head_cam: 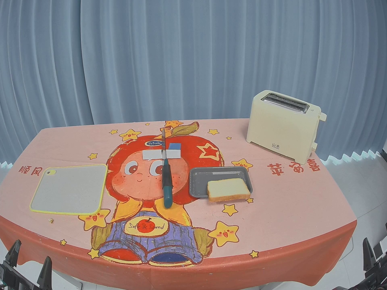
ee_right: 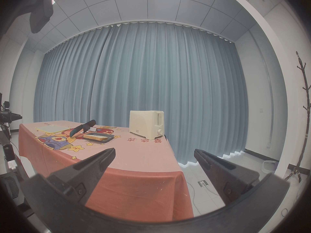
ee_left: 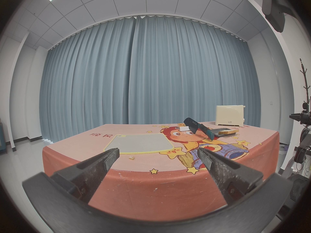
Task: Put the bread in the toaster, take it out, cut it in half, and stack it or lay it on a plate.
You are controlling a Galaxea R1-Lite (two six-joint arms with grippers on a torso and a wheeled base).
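I'm reading this as the very start: nothing of the task is looking done yet. The bread (head_cam: 228, 189) is lying flat, whole and pale, on the near right corner of the grey tray (head_cam: 198, 181), which I'm taking for the plate, and it is overhanging that tray's edge a little. The toaster (head_cam: 282, 125) is standing at the far right of the table (head_cam: 282, 206), beyond the tray and apart from it, its slots facing up and, as far as I can tell from this angle, holding nothing. So toasting, taking out, cutting and plating are all waiting to be done.

The knife (head_cam: 166, 182) is lying just left of the tray, handle toward me, its blade tilted up at the far end. The cutting board (head_cam: 68, 189) is sitting well to the left, bare.

The left gripper (ee_left: 158, 154) is hanging off the table's near edge, jaws spread wide and pinching nothing, facing the cutting board. The right gripper (ee_right: 155, 153) is likewise hanging spread and empty off the near right corner. The bread is lying well apart from both, out near the middle of the table, nearer the right gripper's side. I'm judging the right arm the better one for the first reach, with the toaster on that same side.
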